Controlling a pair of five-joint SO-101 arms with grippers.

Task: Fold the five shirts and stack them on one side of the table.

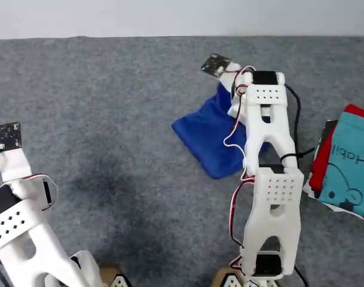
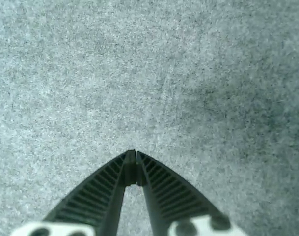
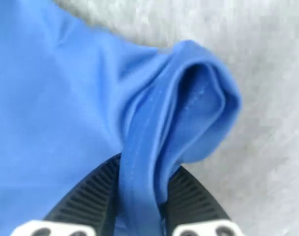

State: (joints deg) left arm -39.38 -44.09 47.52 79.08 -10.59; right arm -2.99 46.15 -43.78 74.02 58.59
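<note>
Right now your right gripper (image 3: 139,169) is clamped on a bunched fold of the blue shirt (image 3: 66,98), with the cloth pinched between its two jaws. Seen from above, that shirt lies on the grey table (image 1: 110,119), a little right of the middle. It is gathered into a rough wedge and partly hidden under your right arm (image 1: 268,155). Your left gripper (image 2: 135,156) hangs over bare felt on the left side, jaws closed together and holding nothing.

At the right edge sits a pile with a teal shirt (image 1: 349,170) on top and a red shirt (image 1: 318,162) showing beneath it. Dark and white edges lower down cannot be counted as separate shirts.

By my reading, the stack is started, while the blue shirt is mid-fold and not yet on the pile. It needs its fold finished and then a short carry to the pile, which is near it but apart. Whether all five shirts are accounted for cannot be told.
</note>
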